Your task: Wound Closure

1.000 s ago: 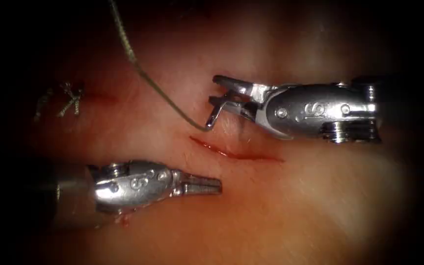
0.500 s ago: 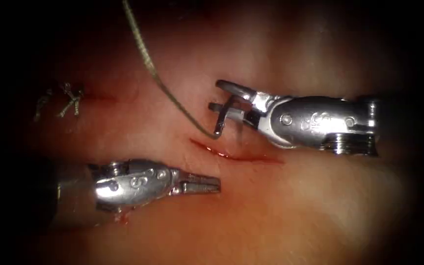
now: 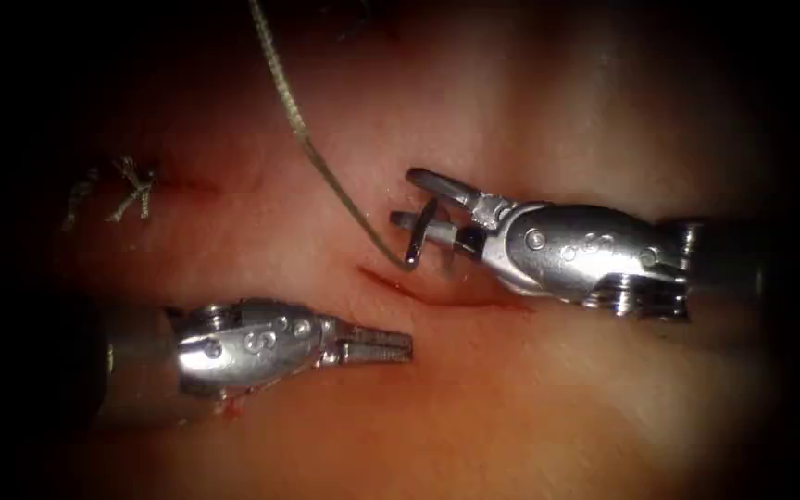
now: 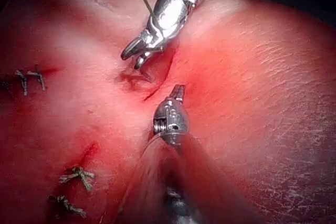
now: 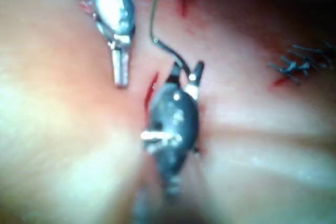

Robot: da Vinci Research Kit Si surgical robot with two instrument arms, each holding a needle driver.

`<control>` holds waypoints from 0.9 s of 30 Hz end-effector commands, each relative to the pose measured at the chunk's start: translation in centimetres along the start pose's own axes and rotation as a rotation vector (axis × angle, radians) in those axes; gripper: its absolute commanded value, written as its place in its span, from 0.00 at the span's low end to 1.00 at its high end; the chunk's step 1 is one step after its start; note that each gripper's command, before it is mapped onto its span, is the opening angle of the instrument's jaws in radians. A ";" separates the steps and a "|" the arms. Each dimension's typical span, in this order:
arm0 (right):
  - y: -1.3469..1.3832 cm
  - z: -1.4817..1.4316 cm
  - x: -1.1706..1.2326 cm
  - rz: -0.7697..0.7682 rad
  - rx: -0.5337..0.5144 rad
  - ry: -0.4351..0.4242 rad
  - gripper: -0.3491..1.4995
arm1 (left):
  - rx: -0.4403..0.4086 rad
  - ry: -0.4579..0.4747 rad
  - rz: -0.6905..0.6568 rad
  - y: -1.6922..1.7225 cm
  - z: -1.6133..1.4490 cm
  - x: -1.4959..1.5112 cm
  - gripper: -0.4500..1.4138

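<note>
Needle, curved and of dark steel (image 3: pixel 416 233), was resting near its thread end between the open jaws of the right arm's silver needle driver (image 3: pixel 426 206), standing upright just above the short red cut (image 3: pixel 446 289) in the pink tissue (image 3: pixel 557 389). Braided greenish thread (image 3: pixel 312 153) ran toward the tissue's far edge. The left arm's needle driver (image 3: pixel 391 346), clenched and empty, lay below the cut. Needle tip was hidden; tissue entry uncertain.

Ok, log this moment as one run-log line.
left tool: holds nothing, below cut | right tool: jaws open around needle near thread end | needle: above cut, entry into tissue unclear
</note>
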 end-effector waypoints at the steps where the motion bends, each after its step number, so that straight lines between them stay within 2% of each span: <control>1: -0.02 0.08 -0.03 0.008 0.003 0.000 0.00 | 0.000 -0.003 0.001 -0.02 0.08 -0.03 0.00; 13: 0.09 0.01 0.05 0.109 -0.025 -0.009 0.00 | 0.005 -0.006 0.003 -0.01 0.12 -0.06 0.00; 16: 0.20 -0.07 0.14 0.203 -0.056 0.002 0.00 | 0.007 -0.009 0.004 -0.01 0.14 -0.07 0.00; 17: 0.26 -0.12 0.19 0.278 -0.070 0.015 0.00 | 0.009 -0.013 0.006 -0.01 0.16 -0.09 0.00; 19: 0.28 -0.13 0.22 0.306 -0.072 0.015 0.00 | 0.010 -0.013 0.007 -0.01 0.17 -0.10 0.00; 22: 0.39 -0.14 0.28 0.438 -0.084 0.021 0.00 | 0.009 -0.020 0.013 -0.02 0.22 -0.17 0.00; 27: 0.49 -0.15 0.26 0.485 -0.090 0.026 0.00 | 0.008 -0.023 0.018 -0.04 0.25 -0.23 0.00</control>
